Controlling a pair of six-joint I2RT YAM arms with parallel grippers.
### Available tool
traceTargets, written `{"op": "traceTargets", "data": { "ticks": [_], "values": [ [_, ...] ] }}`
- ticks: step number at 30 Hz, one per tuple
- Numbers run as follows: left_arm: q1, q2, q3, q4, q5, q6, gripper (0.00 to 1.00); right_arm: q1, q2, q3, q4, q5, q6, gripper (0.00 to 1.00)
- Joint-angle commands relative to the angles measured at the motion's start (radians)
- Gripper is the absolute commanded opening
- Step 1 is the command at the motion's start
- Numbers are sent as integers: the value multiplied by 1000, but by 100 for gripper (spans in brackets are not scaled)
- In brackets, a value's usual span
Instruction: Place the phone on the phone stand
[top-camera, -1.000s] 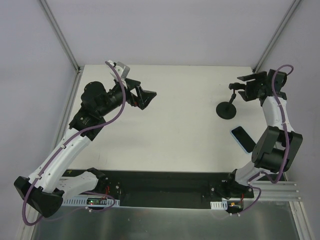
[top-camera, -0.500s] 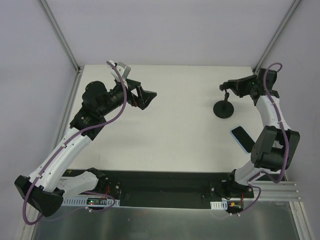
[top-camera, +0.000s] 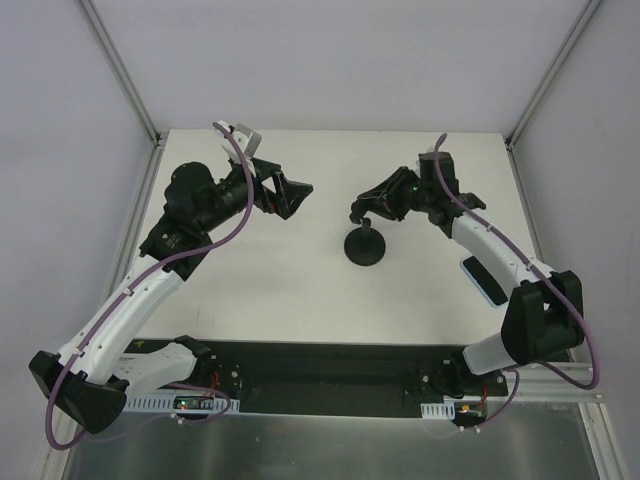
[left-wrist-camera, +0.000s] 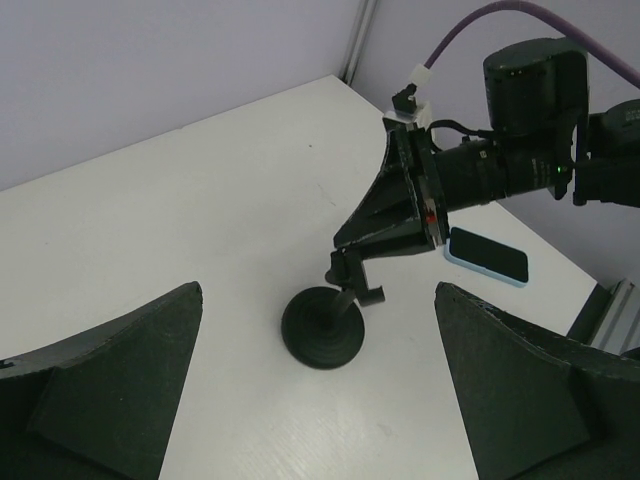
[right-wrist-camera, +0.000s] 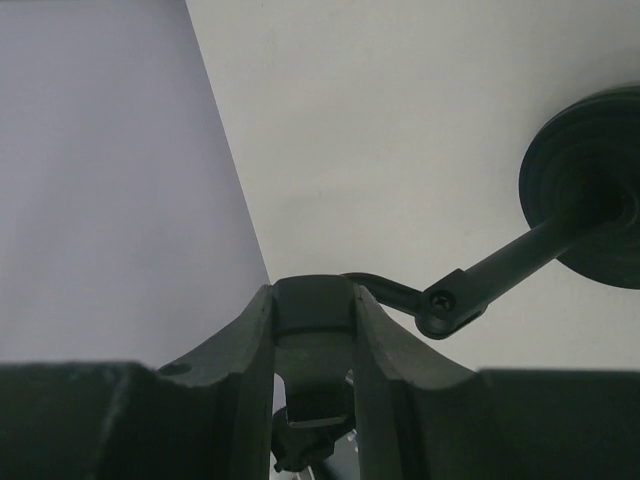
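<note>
The phone stand (top-camera: 366, 246) is black, with a round disc base near the table's middle and a thin stem. My right gripper (top-camera: 362, 207) is shut on the stand's clamp head (right-wrist-camera: 312, 310); the stem and base (right-wrist-camera: 590, 200) show at the right of the right wrist view. The stand also shows in the left wrist view (left-wrist-camera: 322, 328). The phone (top-camera: 484, 278), black screen with a light blue rim, lies flat near the table's right edge and shows in the left wrist view (left-wrist-camera: 488, 257). My left gripper (top-camera: 296, 195) is open and empty, well left of the stand.
The white table (top-camera: 300, 290) has grey walls on three sides. A black rail (top-camera: 320, 375) with the arm bases runs along the near edge. The right arm (top-camera: 490, 240) stretches above the phone.
My right gripper has carried the phone stand from the table's right side leftward to near the middle. The phone and the left arm have not moved.
</note>
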Motion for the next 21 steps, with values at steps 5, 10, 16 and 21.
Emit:
{"op": "traceTargets", "data": {
  "ticks": [5, 10, 16, 21],
  "values": [
    [-9, -28, 7, 16, -9, -23, 99, 173, -94, -89, 160, 163, 146, 1],
    [-13, -20, 7, 16, -11, -30, 98, 241, -160, -172, 229, 447, 338, 2],
    [-24, -11, 7, 16, -5, -37, 98, 358, -162, -180, 200, 716, 527, 6],
    [-36, -9, 1, 13, -48, -10, 98, 375, -122, -126, 200, 739, 501, 30]
  ]
}}
